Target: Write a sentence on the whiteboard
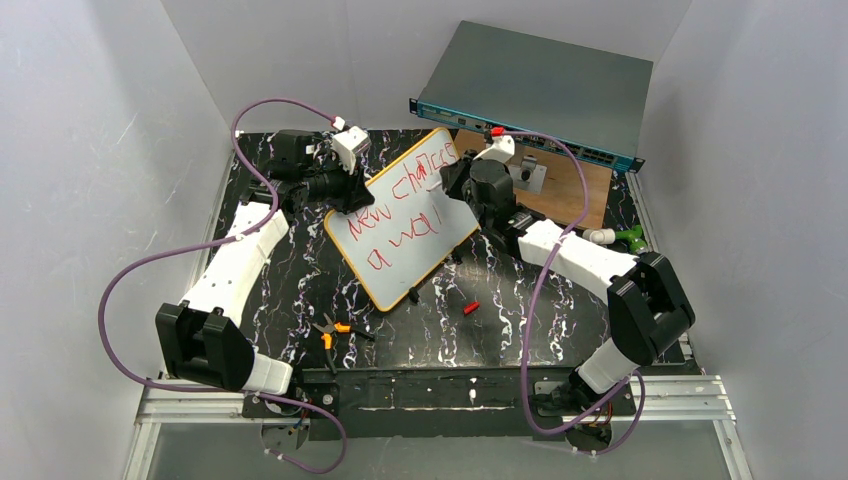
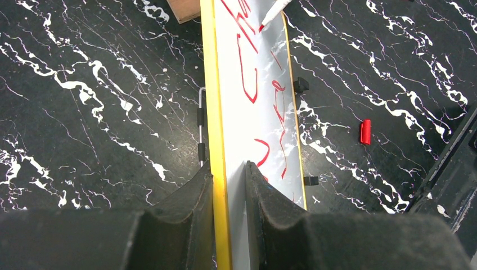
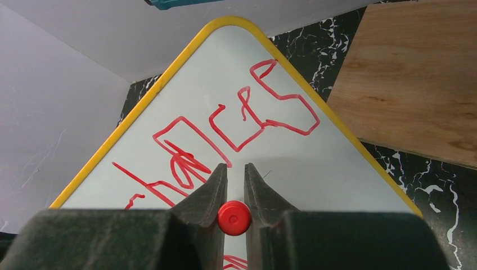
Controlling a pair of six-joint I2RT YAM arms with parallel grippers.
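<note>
The whiteboard (image 1: 392, 285), white with a yellow-orange rim, stands tilted at mid-table. Its red sentence (image 1: 405, 205) runs in two scrawled lines. My left gripper (image 1: 351, 192) is shut on the board's left edge. In the left wrist view the rim (image 2: 216, 112) and white face pass between the fingers of that gripper (image 2: 228, 169). My right gripper (image 1: 452, 183) is over the board's upper right, shut on a red-ended marker (image 3: 234, 217). The marker's tip (image 2: 265, 22) is at the board's face beside the writing (image 3: 242, 118).
A red marker cap (image 1: 471, 307) lies on the black marbled table in front of the board. Orange-handled pliers (image 1: 330, 330) lie at the near left. A brown wooden board (image 1: 565, 185) and a grey network switch (image 1: 540, 90) sit behind. White walls enclose three sides.
</note>
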